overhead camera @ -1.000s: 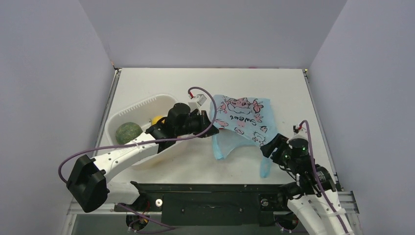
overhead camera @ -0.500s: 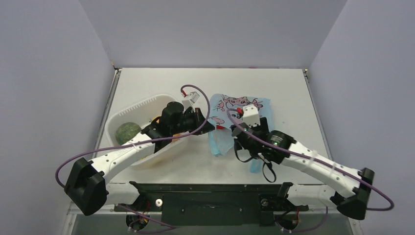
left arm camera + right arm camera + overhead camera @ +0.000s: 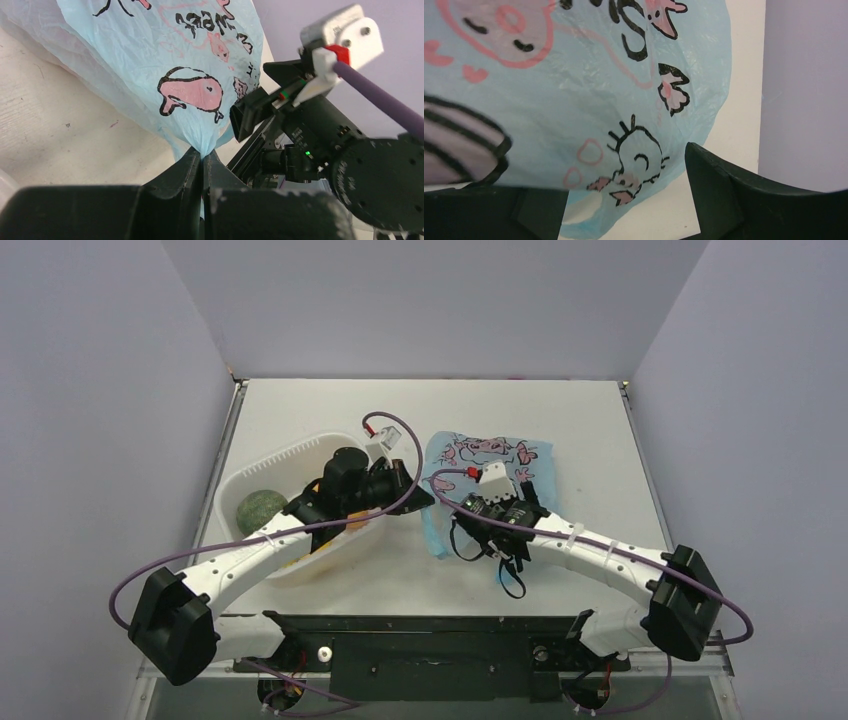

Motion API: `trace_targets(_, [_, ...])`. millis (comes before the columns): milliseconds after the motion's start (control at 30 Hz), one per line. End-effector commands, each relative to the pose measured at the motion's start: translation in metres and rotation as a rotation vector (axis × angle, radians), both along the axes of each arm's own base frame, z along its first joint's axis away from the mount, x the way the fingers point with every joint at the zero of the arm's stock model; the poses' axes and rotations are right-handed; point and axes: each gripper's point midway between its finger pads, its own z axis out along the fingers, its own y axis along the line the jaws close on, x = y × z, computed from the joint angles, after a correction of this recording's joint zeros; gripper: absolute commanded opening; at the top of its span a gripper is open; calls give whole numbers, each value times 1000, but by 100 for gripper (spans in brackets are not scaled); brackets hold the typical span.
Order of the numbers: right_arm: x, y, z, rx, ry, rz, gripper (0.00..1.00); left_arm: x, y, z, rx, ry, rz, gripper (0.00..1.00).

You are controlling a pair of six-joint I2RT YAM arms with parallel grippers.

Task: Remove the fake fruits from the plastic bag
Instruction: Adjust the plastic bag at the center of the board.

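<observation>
The plastic bag (image 3: 487,454) is light blue with pink prints and black lettering, and lies mid-table. My left gripper (image 3: 421,496) is shut on a pinched edge of it; the left wrist view shows the film (image 3: 165,65) rising from the closed jaws of the left gripper (image 3: 202,154). My right gripper (image 3: 515,495) is open, low over the bag's near part. In the right wrist view the bag (image 3: 574,100) fills the space above my right gripper (image 3: 624,205), with one finger (image 3: 724,200) beside it. Fake fruits show in the white tub; some are partly hidden.
A white slotted tub (image 3: 262,462) stands at the left and holds a round green melon (image 3: 261,508). My left arm lies across the tub. The right arm's wrist (image 3: 330,140) is close beside my left gripper. Purple cables loop over both arms.
My right arm has swung round over the bag and now sits right by the left gripper. The left gripper has kept its hold, shifting slightly left.
</observation>
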Motion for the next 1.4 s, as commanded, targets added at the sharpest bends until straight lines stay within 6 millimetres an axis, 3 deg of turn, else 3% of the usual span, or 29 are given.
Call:
trace_targets(0, [17,-11,-7,35,-44,-100,75,4,1,38,-70,-87,-8,0])
trace_targets(67, [22,-27,-10,39,-46,-176,73,4,4,39,-67,-90,-2,0])
trace_targets(133, [25,-33,-13,48,-36,-198,61,5,8,38,-64,-90,8,0])
trace_targets(200, [26,-30,-9,74,-31,-181,31,5,10,35,-57,-85,14,0])
trace_targets(233, [25,-27,-2,99,-36,-159,10,4,11,34,-52,-83,15,0])
trace_targets(300, [23,-22,14,130,-59,-115,0,3,12,29,-37,-74,17,0])
trace_targets(367, [19,-16,34,170,-78,-64,0,1,17,18,3,-50,26,0])
trace_targets(433, [12,-10,40,214,-43,-15,0,2,22,12,43,-47,40,0])
trace_targets(533, [-2,1,33,274,67,39,0,12,32,17,127,-88,74,0])
trace_targets(567, [-7,1,31,271,94,43,0,11,38,9,176,-65,79,0])
trace_targets(600, [-12,4,28,279,116,57,0,18,42,18,206,-103,102,0])
trace_targets(633, [-17,3,27,278,129,64,0,17,47,11,251,-82,105,0])
trace_targets(733, [-22,0,29,301,116,71,0,24,52,17,308,-102,115,0])
trace_targets(800, [-24,2,29,315,119,88,0,21,52,21,304,-99,108,10])
trace_targets(867, [-26,7,31,342,130,116,0,16,49,30,269,-100,96,37])
trace_targets(1000, [-27,13,30,367,140,137,0,-12,41,63,105,-114,26,60])
trace_targets(1067, [-28,14,28,368,146,140,0,-32,33,88,-11,-148,-39,66])
trace_targets(1200, [-27,19,30,390,146,156,0,-81,18,117,-145,-179,-167,68])
trace_targets(1333, [-26,24,36,413,141,168,0,-114,-12,109,-156,-194,-209,62])
trace_targets(1367, [-26,25,37,419,140,169,0,-108,-14,99,-130,-199,-151,58])
